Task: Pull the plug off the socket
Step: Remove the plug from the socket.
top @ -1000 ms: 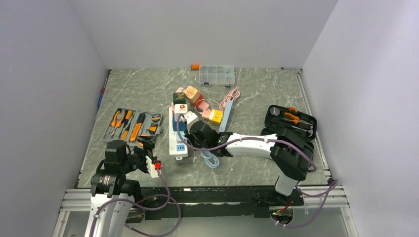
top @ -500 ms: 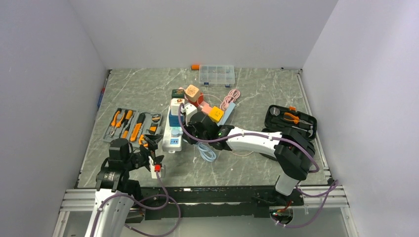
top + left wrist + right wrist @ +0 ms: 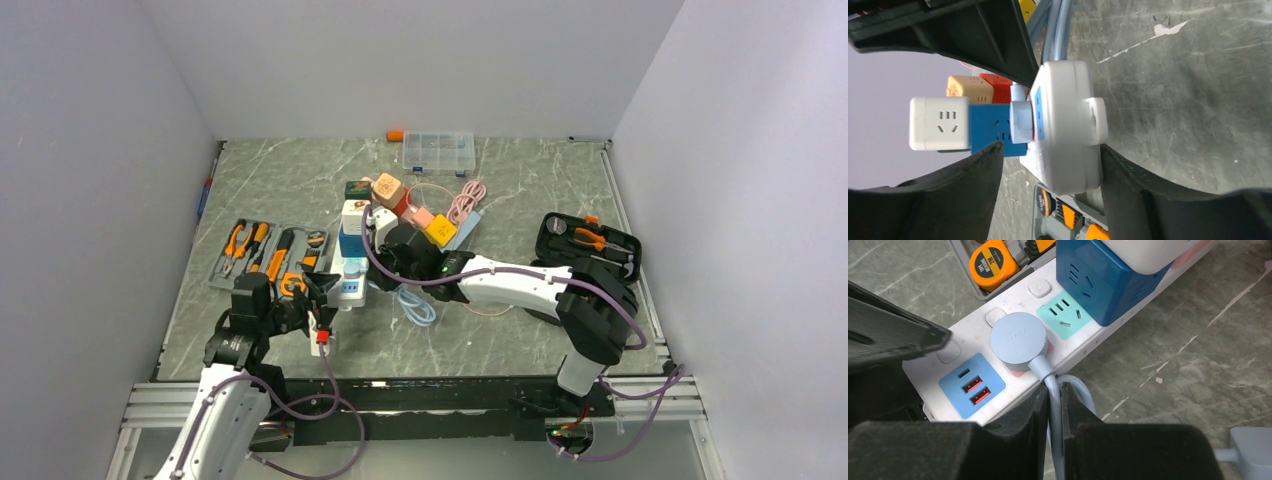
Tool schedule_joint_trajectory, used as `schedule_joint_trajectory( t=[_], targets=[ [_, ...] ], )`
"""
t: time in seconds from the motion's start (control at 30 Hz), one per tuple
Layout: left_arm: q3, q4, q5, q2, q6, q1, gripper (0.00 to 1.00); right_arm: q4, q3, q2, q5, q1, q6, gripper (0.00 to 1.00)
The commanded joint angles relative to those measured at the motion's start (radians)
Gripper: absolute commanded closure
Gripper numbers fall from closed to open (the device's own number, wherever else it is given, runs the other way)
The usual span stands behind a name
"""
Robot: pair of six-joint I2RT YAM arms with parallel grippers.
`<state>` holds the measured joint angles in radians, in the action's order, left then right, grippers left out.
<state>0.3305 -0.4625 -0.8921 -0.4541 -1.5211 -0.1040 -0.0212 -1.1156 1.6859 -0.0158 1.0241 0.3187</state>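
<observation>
The socket point(image 3: 998, 347), a long white strip with blue, green and pink faces, lies mid-table point(image 3: 349, 262). A round pale-blue plug point(image 3: 1018, 340) sits in its pink outlet, also visible side-on in the left wrist view as the plug point(image 3: 1020, 122). My right gripper point(image 3: 1054, 390) is shut on the plug's blue cord point(image 3: 1052, 382) just below the plug. My left gripper point(image 3: 1050, 147) straddles the socket's near end point(image 3: 1068, 130). One of its fingers point(image 3: 1128, 180) touches the underside. The other stands off the top face. A blue cube adapter point(image 3: 1103, 280) carries a white one point(image 3: 1148, 252).
An open grey tool case point(image 3: 270, 255) with orange-handled tools and a tape measure point(image 3: 993, 260) lies left of the strip. Coloured cube adapters point(image 3: 388, 188), a pink cable point(image 3: 462, 200) and a clear box point(image 3: 438, 152) sit behind. A black tool case point(image 3: 588, 240) is right. Blue cord coils point(image 3: 415, 305) nearby.
My left arm has reached forward until its jaws sit round the strip's near end, and they have narrowed. The right gripper has shifted the strip back and left.
</observation>
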Motion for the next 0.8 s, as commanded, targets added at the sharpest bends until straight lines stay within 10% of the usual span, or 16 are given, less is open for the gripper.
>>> schedule_joint_trajectory(
  t=[0.0,0.33,0.77],
  targets=[
    [-0.028,0.197,-0.009,-0.053,0.015,-0.009,0.36,-0.154,-0.062,-0.078,0.056,0.004,0.036,1.00],
    [-0.039,0.290,0.001,-0.050,0.053,-0.029,0.77,-0.134,-0.011,-0.067,0.047,0.000,0.006,0.94],
    [-0.011,0.175,0.006,-0.043,-0.018,-0.036,0.82,-0.109,0.033,-0.019,-0.158,0.033,-0.184,0.42]
  ],
)
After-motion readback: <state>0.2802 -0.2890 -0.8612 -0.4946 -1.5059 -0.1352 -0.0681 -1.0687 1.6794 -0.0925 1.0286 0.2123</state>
